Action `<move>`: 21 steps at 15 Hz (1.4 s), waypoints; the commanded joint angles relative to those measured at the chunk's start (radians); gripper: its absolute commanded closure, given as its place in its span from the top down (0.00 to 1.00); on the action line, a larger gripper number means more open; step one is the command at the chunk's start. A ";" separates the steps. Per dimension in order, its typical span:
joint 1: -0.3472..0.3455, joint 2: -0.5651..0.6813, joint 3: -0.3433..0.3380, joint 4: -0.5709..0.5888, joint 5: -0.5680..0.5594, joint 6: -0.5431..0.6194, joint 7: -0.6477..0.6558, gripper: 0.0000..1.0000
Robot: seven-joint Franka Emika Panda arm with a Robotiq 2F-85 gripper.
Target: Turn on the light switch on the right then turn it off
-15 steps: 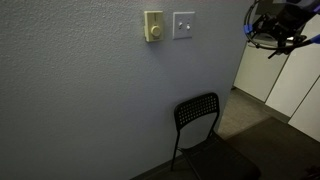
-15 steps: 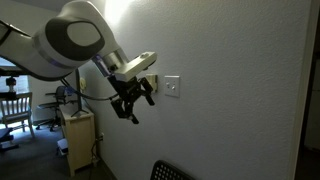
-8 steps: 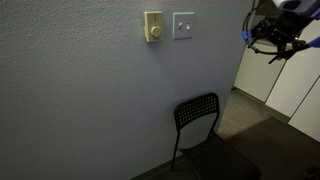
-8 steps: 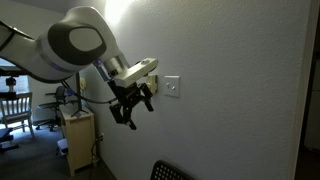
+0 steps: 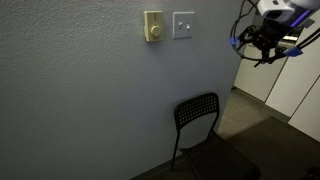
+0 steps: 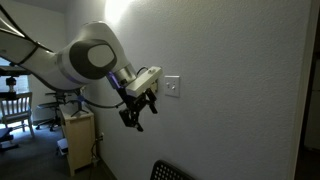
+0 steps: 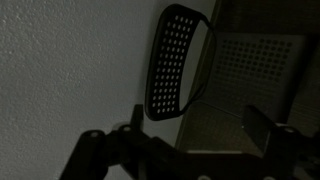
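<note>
Light switch (image 5: 183, 25) on grey wall, just right of cream knob plate (image 5: 153, 27), above black chair (image 5: 199, 118). Gripper (image 5: 251, 48) hangs near switch, not touching; jaws spread apart, gripping nothing

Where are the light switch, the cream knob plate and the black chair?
light switch (image 5: 183, 25), exterior view, plate centre
cream knob plate (image 5: 153, 26), exterior view, plate centre
black chair (image 5: 197, 111), exterior view, perforated backrest
</note>
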 commanded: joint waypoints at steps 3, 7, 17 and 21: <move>-0.019 0.160 0.025 0.104 -0.002 0.166 -0.018 1.00; 0.002 0.264 0.038 0.181 0.056 0.251 -0.069 1.00; 0.008 0.440 0.033 0.416 0.249 0.309 -0.225 1.00; 0.008 0.480 0.030 0.488 0.252 0.316 -0.218 1.00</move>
